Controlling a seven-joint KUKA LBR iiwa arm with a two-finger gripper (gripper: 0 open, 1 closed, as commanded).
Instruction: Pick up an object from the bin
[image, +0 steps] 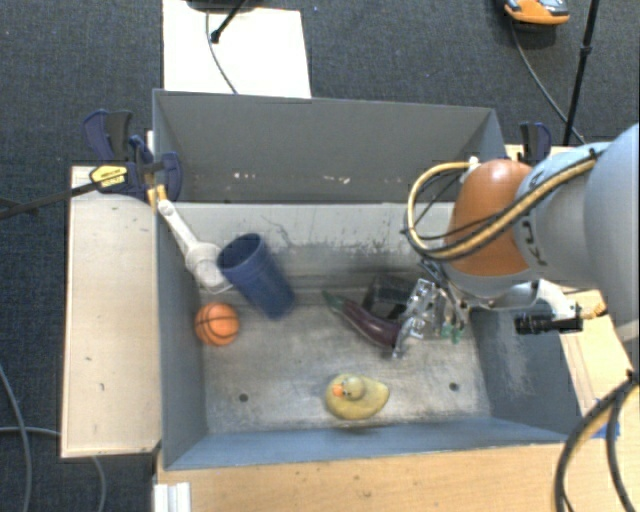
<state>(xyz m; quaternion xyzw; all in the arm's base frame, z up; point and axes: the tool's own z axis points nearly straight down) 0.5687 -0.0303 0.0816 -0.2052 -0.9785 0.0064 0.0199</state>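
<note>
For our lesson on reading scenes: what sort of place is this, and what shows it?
Probably a robotics lab for grasping trials: a robot arm, its gripper inside a grey metal bin of unrelated small things: a yellow duck, an orange ball, a blue cup.

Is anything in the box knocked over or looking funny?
Yes. The blue cup on the left side of the bin lies tipped over instead of standing, close to the orange ball. Right next to it, a white long-handled tool slants out of the back left corner. Nothing looks spilled or broken.
</note>
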